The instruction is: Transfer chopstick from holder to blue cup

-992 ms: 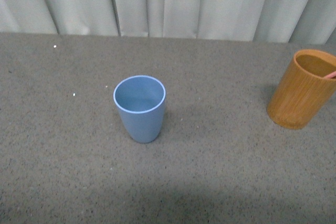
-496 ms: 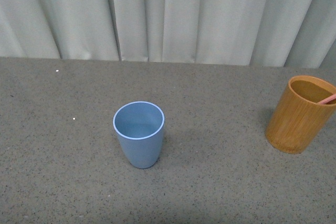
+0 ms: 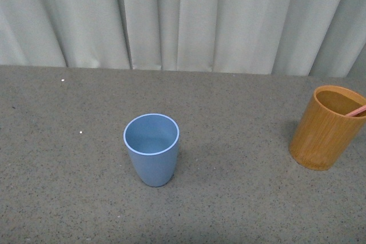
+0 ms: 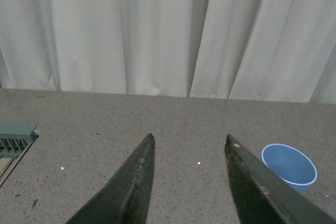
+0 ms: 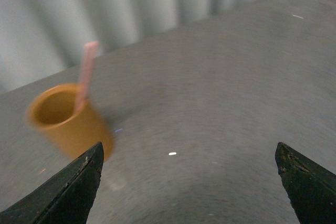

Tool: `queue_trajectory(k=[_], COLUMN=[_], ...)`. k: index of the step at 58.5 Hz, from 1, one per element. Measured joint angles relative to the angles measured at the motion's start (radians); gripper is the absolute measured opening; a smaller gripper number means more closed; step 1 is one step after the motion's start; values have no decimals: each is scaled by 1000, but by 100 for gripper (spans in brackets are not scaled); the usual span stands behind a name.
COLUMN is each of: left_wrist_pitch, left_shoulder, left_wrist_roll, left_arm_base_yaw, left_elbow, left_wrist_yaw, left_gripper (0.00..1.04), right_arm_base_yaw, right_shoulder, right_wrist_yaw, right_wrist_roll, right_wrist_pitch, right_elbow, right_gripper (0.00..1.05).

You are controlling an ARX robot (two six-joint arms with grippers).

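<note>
The blue cup (image 3: 151, 148) stands upright and empty on the grey table, near the middle of the front view. The orange-brown holder (image 3: 326, 127) stands at the right edge, with a pink-red chopstick (image 3: 357, 111) leaning out of it. Neither gripper shows in the front view. My left gripper (image 4: 189, 140) is open and empty above the table, with the blue cup (image 4: 290, 165) beside one finger. My right gripper (image 5: 189, 153) is wide open and empty; the holder (image 5: 70, 119) with the chopstick (image 5: 86, 72) stands ahead of it, off to one side. That view is blurred.
White curtains (image 3: 183, 18) hang behind the table's far edge. A grey-green slotted object (image 4: 16, 136) sits at the table's edge in the left wrist view. Small white specks (image 3: 82, 134) lie on the table surface.
The front view has tilted up: the cup and the holder sit lower in the frame and more curtain shows. Most of the shift came in the first half second.
</note>
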Motion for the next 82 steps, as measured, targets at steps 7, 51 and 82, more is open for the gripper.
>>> queue_trajectory(k=[7, 51, 82], left_wrist_pitch=[0, 0, 0], left_shoulder=[0, 0, 0], left_wrist_roll=[0, 2, 2], left_arm_base_yaw=[0, 0, 0], left_elbow=[0, 0, 0], left_wrist_yaw=[0, 0, 0], left_gripper=[66, 98, 98], right_arm_base_yaw=[-96, -44, -43], right_shoulder=[269, 911, 1123], right_wrist_yaw=[-72, -276, -276], right_wrist_roll=[90, 180, 191], right_wrist_pitch=[132, 161, 240], right_elbow=[74, 487, 561], right_gripper=[95, 95, 95])
